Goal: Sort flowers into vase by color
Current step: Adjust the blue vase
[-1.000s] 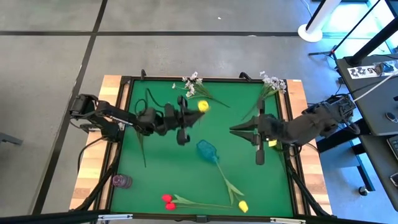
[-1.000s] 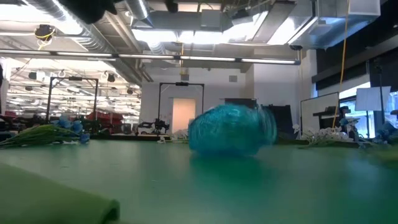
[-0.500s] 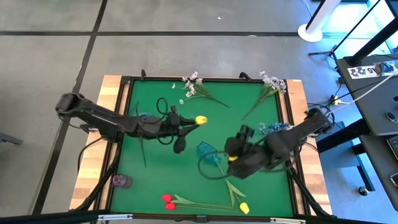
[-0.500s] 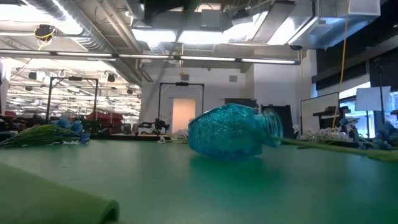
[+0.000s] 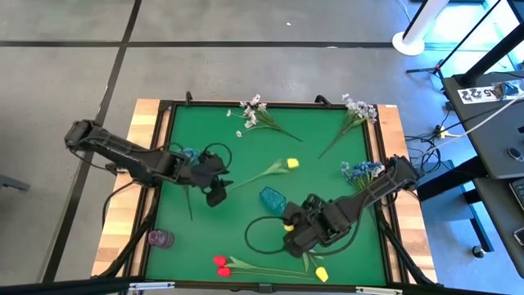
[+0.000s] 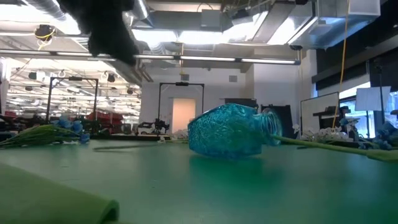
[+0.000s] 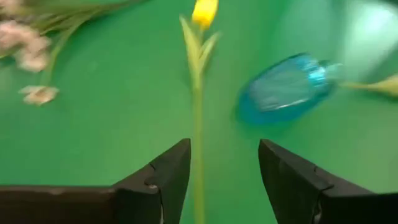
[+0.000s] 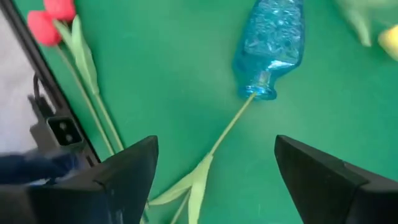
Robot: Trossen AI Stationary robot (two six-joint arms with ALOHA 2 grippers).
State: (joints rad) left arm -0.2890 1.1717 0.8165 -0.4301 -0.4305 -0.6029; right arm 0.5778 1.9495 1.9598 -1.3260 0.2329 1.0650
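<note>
The blue glass vase (image 5: 273, 197) lies on its side mid-table. A yellow tulip's stem (image 8: 231, 123) sticks into the vase's neck, and its head (image 5: 319, 270) lies near the front edge. A second yellow tulip (image 5: 291, 164) lies flat, and its stem (image 7: 198, 130) runs out from between the fingers of my open left gripper (image 7: 224, 149), which hovers left of the vase (image 5: 218, 195). My right gripper (image 8: 216, 142) is open above the table just in front of the vase's neck (image 5: 293, 238), with nothing between its fingers. Two red tulips (image 5: 219, 264) lie at the front edge.
Two white sprays (image 5: 254, 111) (image 5: 360, 106) lie along the far edge. Blue blossoms lie at the right (image 5: 360, 170) and beside the left arm (image 5: 190, 153). A small purple object (image 5: 160, 238) sits near the front left corner. A dark cable loops in front of the vase (image 5: 262, 233).
My left gripper has let go of the second yellow tulip, which now lies flat behind the vase, and has drawn back toward the table's left edge. My right gripper has come from the right side down toward the near edge and now tips down in front of the vase's neck.
</note>
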